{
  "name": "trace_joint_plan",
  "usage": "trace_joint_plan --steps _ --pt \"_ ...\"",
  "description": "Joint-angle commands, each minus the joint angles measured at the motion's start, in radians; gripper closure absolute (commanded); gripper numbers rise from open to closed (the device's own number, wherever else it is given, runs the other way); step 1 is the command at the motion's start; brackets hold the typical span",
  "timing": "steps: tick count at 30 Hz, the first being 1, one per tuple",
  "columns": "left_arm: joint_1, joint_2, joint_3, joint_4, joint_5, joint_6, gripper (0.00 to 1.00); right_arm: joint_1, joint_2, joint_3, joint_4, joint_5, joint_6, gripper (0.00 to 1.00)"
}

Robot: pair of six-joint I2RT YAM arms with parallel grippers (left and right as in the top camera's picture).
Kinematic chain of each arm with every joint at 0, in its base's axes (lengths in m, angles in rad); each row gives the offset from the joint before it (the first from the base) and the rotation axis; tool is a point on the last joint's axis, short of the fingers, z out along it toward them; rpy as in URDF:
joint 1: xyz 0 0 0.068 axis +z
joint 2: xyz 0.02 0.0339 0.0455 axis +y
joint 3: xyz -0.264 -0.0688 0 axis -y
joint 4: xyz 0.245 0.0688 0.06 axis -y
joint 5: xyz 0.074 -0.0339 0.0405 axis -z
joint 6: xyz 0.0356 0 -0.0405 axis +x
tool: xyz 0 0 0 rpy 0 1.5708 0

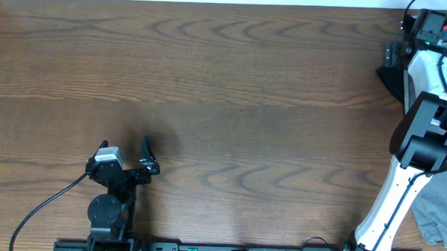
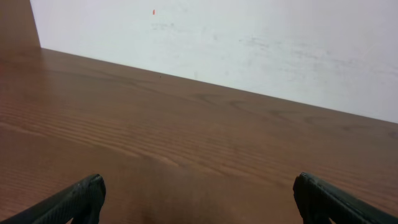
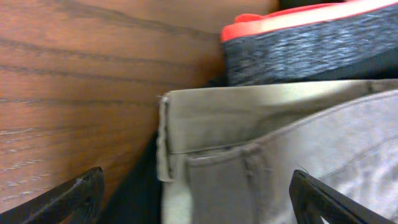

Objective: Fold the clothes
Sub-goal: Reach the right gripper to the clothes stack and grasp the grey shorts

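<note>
One wooden table (image 1: 232,88) fills your overhead view. The clothes (image 1: 438,215) lie at its right edge, the tan garment (image 3: 236,118) touching the grey garment (image 3: 336,155), next to a dark knit piece (image 3: 311,53). The right gripper (image 3: 199,199) faces the tan waistband, fingers spread, holding nothing. The left gripper (image 1: 124,142) sits well apart near the front edge, fingers spread.

Tan garment (image 3: 261,143) before wide-spread tool (image 3: 196,183)

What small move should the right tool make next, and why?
Probably lower and close on the waistband corner of the tan garment: the right tool hangs open just before it, and no garment lies spread on the table yet.
</note>
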Motion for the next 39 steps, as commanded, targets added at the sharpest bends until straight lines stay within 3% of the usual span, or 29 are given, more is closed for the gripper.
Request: trace_joint_plan --steps 1,10,19,24,33,35,39 --pt "0.004 -0.006 -0.023 -0.032 -0.019 0.02 0.02 -0.009 0.011 0.028 0.002 0.021 -0.007 0.08" --pt "0.004 -0.006 -0.023 -0.032 -0.019 0.02 0.02 -0.039 0.016 0.028 -0.023 0.02 -0.008 0.12" --pt "0.004 -0.006 -0.023 -0.032 -0.019 0.02 0.02 -0.069 0.021 0.028 -0.029 0.02 -0.008 0.27" --pt "0.004 -0.006 -0.023 -0.032 -0.019 0.02 0.02 -0.07 0.039 0.027 -0.031 0.02 -0.007 0.29" --pt "0.004 -0.006 -0.023 -0.032 -0.019 0.02 0.02 -0.066 0.051 0.032 -0.024 0.033 0.009 0.51" --pt "0.004 -0.006 -0.023 -0.032 -0.019 0.02 0.02 -0.066 0.051 0.033 -0.024 0.047 0.024 0.65" --pt "0.004 -0.006 -0.023 -0.032 -0.019 0.02 0.02 -0.065 0.049 0.034 -0.025 0.047 0.028 0.82"
